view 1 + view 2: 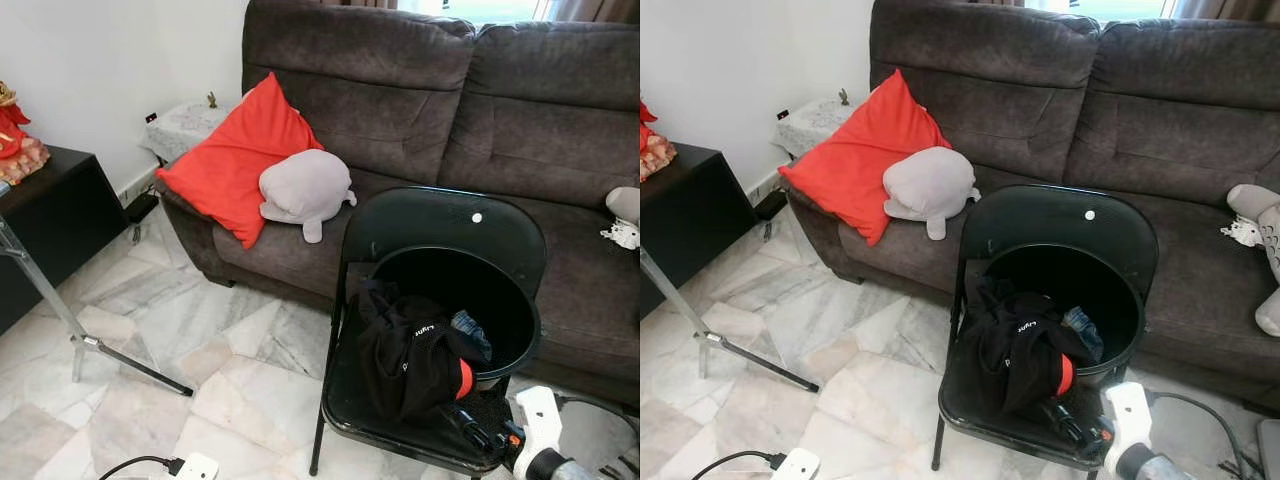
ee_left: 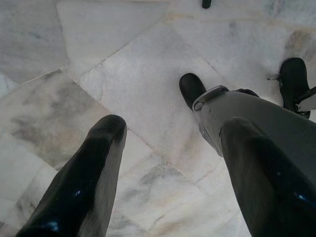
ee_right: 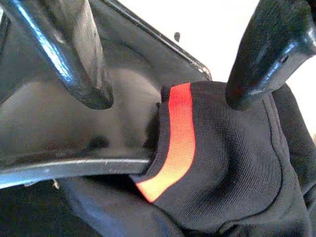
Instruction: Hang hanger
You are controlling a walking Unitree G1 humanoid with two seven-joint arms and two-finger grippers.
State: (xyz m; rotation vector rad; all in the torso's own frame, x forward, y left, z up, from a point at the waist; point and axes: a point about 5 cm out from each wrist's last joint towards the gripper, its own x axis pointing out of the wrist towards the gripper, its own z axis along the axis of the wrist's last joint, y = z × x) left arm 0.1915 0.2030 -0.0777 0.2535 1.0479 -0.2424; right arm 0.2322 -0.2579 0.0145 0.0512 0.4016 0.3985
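Note:
A black garment [image 1: 408, 352] with an orange stripe [image 3: 180, 133] hangs over the front rim of a black round basket [image 1: 520, 300]. The basket stands on a black folding chair [image 1: 440, 220]. My right gripper [image 1: 476, 432] is low at the chair seat's front right corner, just beside the garment. In the right wrist view the right gripper [image 3: 170, 98] is open, its fingers astride the striped cloth and the basket rim, with nothing clamped. My left gripper [image 2: 173, 128] hangs open over the marble floor beside my own leg [image 2: 256, 113].
A dark brown sofa [image 1: 520, 110] behind the chair carries a red cushion [image 1: 240, 160] and a grey plush [image 1: 305, 190]. A silver stand leg [image 1: 60, 310] slants across the floor at left, next to a black cabinet [image 1: 55, 215]. The white cabled mount is on my left gripper's wrist.

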